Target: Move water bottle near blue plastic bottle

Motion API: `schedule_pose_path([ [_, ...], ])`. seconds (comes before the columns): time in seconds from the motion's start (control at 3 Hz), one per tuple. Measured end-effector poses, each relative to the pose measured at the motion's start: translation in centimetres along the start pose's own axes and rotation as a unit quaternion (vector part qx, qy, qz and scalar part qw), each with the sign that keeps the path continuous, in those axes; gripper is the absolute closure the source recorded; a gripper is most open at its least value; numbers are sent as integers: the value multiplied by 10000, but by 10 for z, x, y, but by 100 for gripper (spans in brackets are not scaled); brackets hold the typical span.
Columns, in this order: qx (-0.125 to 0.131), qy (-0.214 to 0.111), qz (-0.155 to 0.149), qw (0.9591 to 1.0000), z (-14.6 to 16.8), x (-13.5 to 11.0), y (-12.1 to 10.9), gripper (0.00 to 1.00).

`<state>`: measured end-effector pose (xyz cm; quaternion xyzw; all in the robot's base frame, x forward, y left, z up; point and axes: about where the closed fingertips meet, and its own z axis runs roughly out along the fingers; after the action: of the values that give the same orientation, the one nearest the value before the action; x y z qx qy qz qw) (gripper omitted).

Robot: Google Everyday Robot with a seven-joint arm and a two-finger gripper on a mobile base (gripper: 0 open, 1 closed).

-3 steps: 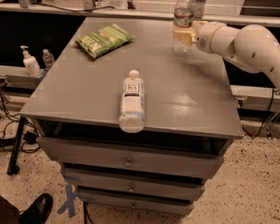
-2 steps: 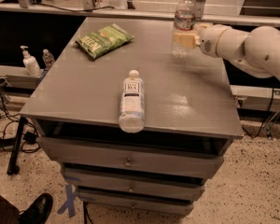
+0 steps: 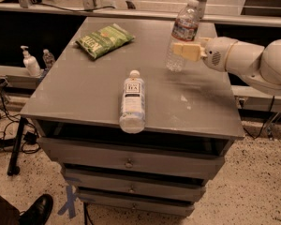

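Your gripper (image 3: pixel 181 50) is clamped round the water bottle (image 3: pixel 180 32). Since a second ago it has drawn it forward, towards the blue bottle (image 3: pixel 132 102). The water bottle tilts now, cap leaning away from the blue bottle, and I can't tell whether its base touches the surface (image 3: pixel 75 93). The blue bottle hasn't moved and lies on its side. The water bottle sits behind and right of it, well apart, so the carry has begun and most of the gap remains.
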<state>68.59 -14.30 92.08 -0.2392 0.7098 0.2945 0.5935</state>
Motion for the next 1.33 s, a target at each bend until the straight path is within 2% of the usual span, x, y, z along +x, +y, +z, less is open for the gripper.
schedule_pose_path([
  [0.33,-313,-47,401,9987,-16,10,29,100],
  [0.67,-557,-119,469,9973,-28,18,60,100],
  [1.33,-891,-206,73,9958,-35,33,113,100],
])
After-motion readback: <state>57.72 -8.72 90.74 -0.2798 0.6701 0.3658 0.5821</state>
